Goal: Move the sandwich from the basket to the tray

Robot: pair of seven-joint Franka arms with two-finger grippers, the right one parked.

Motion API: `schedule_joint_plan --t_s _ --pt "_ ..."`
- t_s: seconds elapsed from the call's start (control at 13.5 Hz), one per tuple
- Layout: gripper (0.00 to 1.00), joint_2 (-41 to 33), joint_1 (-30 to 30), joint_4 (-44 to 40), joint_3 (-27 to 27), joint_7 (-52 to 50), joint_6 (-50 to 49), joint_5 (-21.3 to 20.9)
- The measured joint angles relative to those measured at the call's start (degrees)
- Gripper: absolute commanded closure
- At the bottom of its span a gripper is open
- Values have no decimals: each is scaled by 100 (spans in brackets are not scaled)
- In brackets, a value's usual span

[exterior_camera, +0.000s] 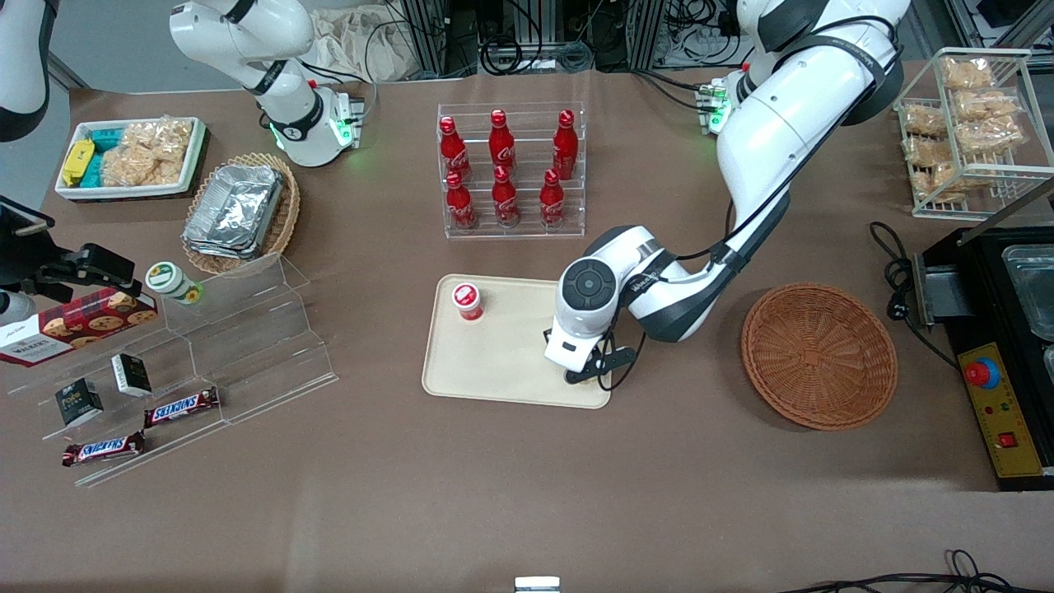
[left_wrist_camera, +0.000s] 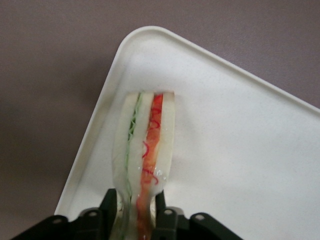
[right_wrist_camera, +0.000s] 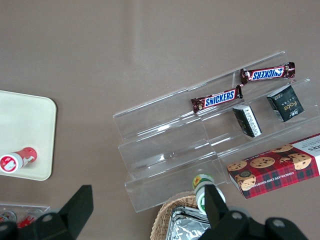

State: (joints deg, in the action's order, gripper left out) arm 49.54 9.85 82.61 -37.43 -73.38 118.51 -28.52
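The gripper (exterior_camera: 586,372) hangs low over the tray (exterior_camera: 502,362), at the tray corner nearest the basket (exterior_camera: 818,356) and the front camera. Its black fingers (left_wrist_camera: 108,204) pinch the sandwich (left_wrist_camera: 145,150) by its narrow end. The sandwich is a pale, glossy wedge with a thin green layer and a wider red-orange layer running lengthwise; it sits over the tray's rounded corner, just inside the low rim. Whether it touches the tray surface cannot be told.

The tray is smooth cream plastic, rectangular with rounded corners, lying near the middle of the brown desk (exterior_camera: 527,494). On it, toward the parked arm's end, stands a small cup with a red and white lid (exterior_camera: 468,300). The basket is round, shallow, reddish-brown wicker, well apart from the tray toward the working arm's end of the desk, with nothing visible in it.

Farther from the front camera than the tray, a clear acrylic rack (exterior_camera: 512,169) holds six red bottles with white script, not legible. Toward the parked arm's end, a stepped clear display stand (exterior_camera: 239,329) carries two bars marked "SNICKERS" (right_wrist_camera: 216,99), two small dark boxes (right_wrist_camera: 285,102) and a red tartan cookie box (right_wrist_camera: 277,167). Near it, a paler wicker basket holds foil trays (exterior_camera: 235,210). A wire rack of bagged snacks (exterior_camera: 963,107) stands at the working arm's corner.
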Motion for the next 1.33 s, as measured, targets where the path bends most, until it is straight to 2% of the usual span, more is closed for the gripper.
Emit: schedule_joint_plan --t_s 0.37,0.52,0.81,0.96,1.19,1.33 --pt "0 -279 -37 -247 1 -681 -56 -30" --pt "0 -811 -245 -350 -2 -806 -376 2" --pt "0 -1945 -800 -352 -8 -725 -1177 380" --pt "0 -2370 -1159 -348 2 -220 -1493 838" --pt "0 -2927 -1835 -343 25 1070 -2092 1541" --pt "0 -3207 -2070 -337 198 1918 -2483 1753"
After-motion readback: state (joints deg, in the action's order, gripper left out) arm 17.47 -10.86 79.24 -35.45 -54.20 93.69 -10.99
